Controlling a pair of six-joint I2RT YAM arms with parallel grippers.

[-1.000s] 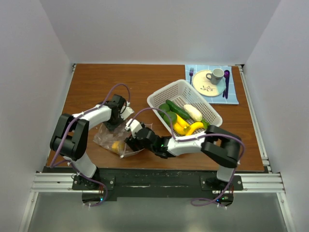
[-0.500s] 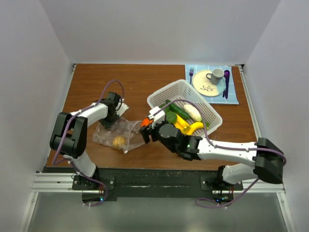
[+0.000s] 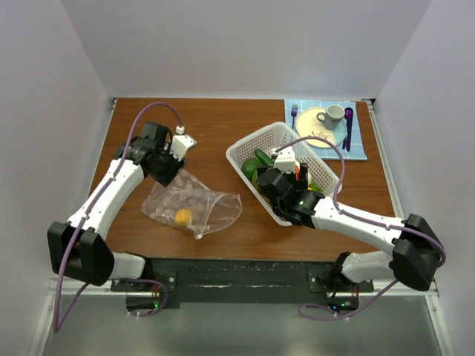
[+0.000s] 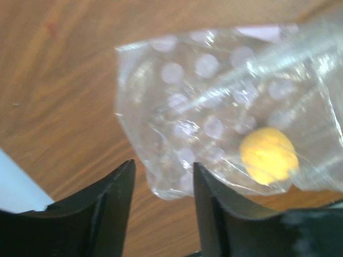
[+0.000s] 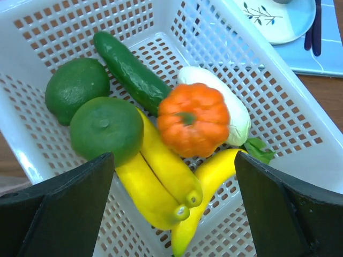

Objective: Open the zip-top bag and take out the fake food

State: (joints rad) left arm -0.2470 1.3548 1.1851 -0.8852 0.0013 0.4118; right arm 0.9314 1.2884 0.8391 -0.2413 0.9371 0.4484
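The zip-top bag [image 3: 194,208] lies flat and crinkled on the wooden table, with one round yellow piece of fake food [image 3: 182,216] inside it. In the left wrist view the bag [image 4: 214,101] and that yellow piece [image 4: 268,155] lie just beyond my left gripper [image 4: 161,179], which is open and holds nothing. My left gripper [image 3: 169,170] hovers at the bag's far left corner. My right gripper [image 5: 174,182] is wide open above the white basket [image 5: 278,91]. In the basket lie an orange pumpkin [image 5: 194,119], two limes [image 5: 106,127], a cucumber [image 5: 131,70], a white piece [image 5: 233,107] and bananas [image 5: 161,182].
The white basket [image 3: 252,141] stands right of centre, under my right gripper [image 3: 293,174]. At the back right, a blue mat [image 3: 358,148] carries a cream plate [image 3: 318,130], a grey mug [image 3: 332,115], a fork and a purple spoon. White walls close in the table on three sides.
My right gripper carried the orange pumpkin from the bag's mouth to the basket and let it go. My left gripper opened, left the bag and rose almost straight up.
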